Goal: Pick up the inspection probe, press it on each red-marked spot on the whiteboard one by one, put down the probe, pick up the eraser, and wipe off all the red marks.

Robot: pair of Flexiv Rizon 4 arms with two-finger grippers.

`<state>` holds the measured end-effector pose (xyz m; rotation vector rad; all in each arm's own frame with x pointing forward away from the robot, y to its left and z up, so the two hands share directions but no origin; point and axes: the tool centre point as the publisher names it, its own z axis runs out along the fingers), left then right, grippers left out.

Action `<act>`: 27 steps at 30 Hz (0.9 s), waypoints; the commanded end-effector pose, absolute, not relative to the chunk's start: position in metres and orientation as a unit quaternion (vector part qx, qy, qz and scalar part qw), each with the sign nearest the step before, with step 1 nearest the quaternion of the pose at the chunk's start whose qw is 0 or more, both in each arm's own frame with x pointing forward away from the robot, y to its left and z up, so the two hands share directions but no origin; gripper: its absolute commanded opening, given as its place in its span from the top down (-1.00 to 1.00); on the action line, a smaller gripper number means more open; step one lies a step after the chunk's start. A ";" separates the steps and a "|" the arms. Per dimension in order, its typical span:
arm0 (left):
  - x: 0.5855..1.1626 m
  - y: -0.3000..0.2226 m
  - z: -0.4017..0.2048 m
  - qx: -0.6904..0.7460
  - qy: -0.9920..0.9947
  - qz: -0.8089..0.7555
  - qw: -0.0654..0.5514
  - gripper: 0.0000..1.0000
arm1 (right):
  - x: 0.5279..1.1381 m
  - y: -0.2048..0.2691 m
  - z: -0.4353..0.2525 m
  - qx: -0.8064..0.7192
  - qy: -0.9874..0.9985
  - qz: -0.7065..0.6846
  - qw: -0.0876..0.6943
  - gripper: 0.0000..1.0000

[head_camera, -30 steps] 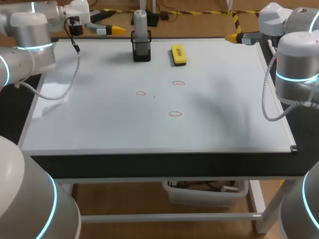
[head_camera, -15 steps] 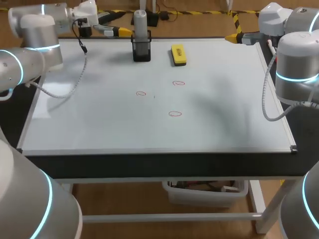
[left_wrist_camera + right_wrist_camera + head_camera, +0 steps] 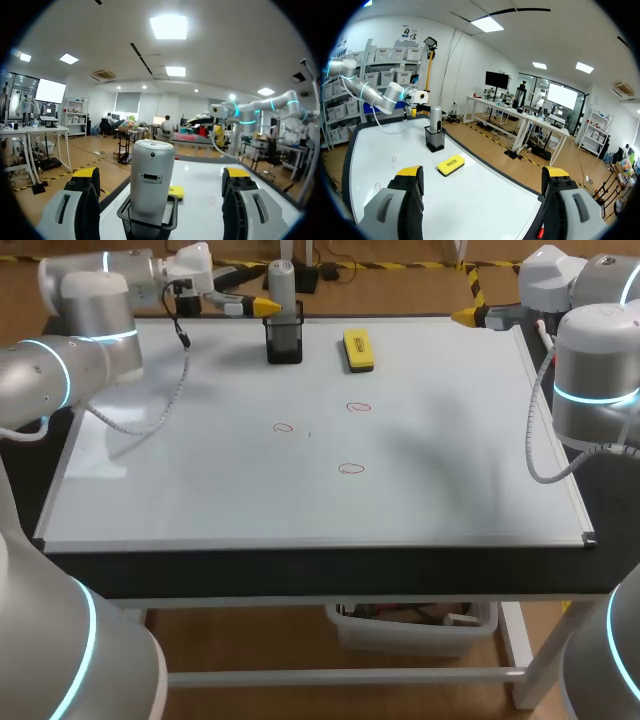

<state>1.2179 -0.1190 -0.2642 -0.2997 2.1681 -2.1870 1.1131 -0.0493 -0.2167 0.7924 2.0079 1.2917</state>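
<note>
Pincer of left arm, spread wide, faces the upright probe.

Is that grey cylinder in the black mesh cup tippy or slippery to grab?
The probe looks rigid and smooth, so possibly slippery. Though tall, its base sits in the mesh holder, so it probably won't tip.

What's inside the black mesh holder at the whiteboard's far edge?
The grey inspection probe stands upright in the holder, its top sticking out. Its lower end is hidden by the mesh, so its tip and the holder's floor cannot be seen.
</note>
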 end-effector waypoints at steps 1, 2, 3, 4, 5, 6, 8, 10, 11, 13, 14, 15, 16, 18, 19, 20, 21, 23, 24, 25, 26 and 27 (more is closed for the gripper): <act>1.227 -0.125 -0.270 -0.080 0.700 -0.710 0.005 -1.00 | 1.114 -0.049 -0.216 0.300 0.760 0.488 0.307 -1.00; 1.227 -0.127 -0.271 -0.080 0.700 -0.710 0.004 -1.00 | 1.114 -0.049 -0.216 0.300 0.760 0.488 0.307 -1.00; 1.227 -0.129 -0.271 -0.079 0.700 -0.710 0.002 -1.00 | 1.114 -0.049 -0.216 0.300 0.760 0.488 0.307 -1.00; 1.227 -0.131 -0.271 -0.077 0.700 -0.710 0.001 -1.00 | 1.114 -0.049 -0.216 0.300 0.760 0.488 0.307 -1.00; 1.228 -0.133 -0.271 -0.075 0.700 -0.710 0.000 -1.00 | 1.114 -0.049 -0.216 0.300 0.760 0.488 0.307 -1.00; 1.228 -0.135 -0.271 -0.074 0.700 -0.710 -0.001 -1.00 | 1.114 -0.049 -0.216 0.300 0.760 0.488 0.307 -1.00; 1.229 -0.139 -0.271 -0.072 0.700 -0.710 -0.002 -1.00 | 1.114 -0.049 -0.216 0.300 0.760 0.488 0.307 -1.00; 1.229 -0.141 -0.270 -0.071 0.699 -0.711 -0.003 -1.00 | 1.114 -0.049 -0.216 0.300 0.760 0.488 0.307 -1.00; 1.229 -0.142 -0.270 -0.070 0.699 -0.712 -0.003 -1.00 | 1.114 -0.049 -0.216 0.300 0.760 0.488 0.307 -1.00; 1.229 -0.144 -0.271 -0.069 0.698 -0.713 -0.004 -1.00 | 1.114 -0.049 -0.216 0.300 0.760 0.488 0.307 -1.00; 1.229 -0.145 -0.270 -0.069 0.698 -0.713 -0.004 -1.00 | 1.114 -0.049 -0.216 0.300 0.760 0.488 0.307 -1.00; 1.230 -0.146 -0.270 -0.069 0.697 -0.714 -0.005 -1.00 | 1.114 -0.049 -0.216 0.300 0.760 0.488 0.307 -1.00; 1.230 -0.147 -0.270 -0.069 0.696 -0.714 -0.005 -1.00 | 1.114 -0.049 -0.216 0.300 0.760 0.488 0.307 -1.00; 1.230 -0.149 -0.270 -0.069 0.696 -0.715 -0.005 -1.00 | 1.114 -0.049 -0.216 0.300 0.760 0.488 0.307 -1.00; 1.230 -0.151 -0.271 -0.069 0.696 -0.715 -0.006 -1.00 | 1.114 -0.049 -0.216 0.300 0.760 0.488 0.307 -1.00; 1.230 -0.152 -0.272 -0.068 0.696 -0.715 -0.007 -1.00 | 1.114 -0.049 -0.216 0.300 0.760 0.488 0.307 -1.00; 1.231 -0.153 -0.273 -0.068 0.696 -0.715 -0.008 -1.00 | 1.114 -0.049 -0.216 0.300 0.760 0.488 0.307 -1.00; 1.231 -0.154 -0.274 -0.069 0.696 -0.715 -0.009 -1.00 | 1.114 -0.049 -0.216 0.300 0.760 0.488 0.307 -1.00; 1.232 -0.155 -0.274 -0.069 0.696 -0.715 -0.010 -1.00 | 1.114 -0.049 -0.216 0.300 0.760 0.488 0.307 -1.00; 1.232 -0.156 -0.274 -0.070 0.695 -0.715 -0.010 -1.00 | 1.114 -0.049 -0.216 0.300 0.760 0.488 0.307 -1.00; 1.232 -0.157 -0.275 -0.070 0.695 -0.716 -0.010 -1.00 | 1.114 -0.049 -0.216 0.300 0.760 0.488 0.307 -1.00; 1.232 -0.157 -0.275 -0.070 0.694 -0.716 -0.010 -1.00 | 1.114 -0.049 -0.216 0.300 0.760 0.488 0.307 -1.00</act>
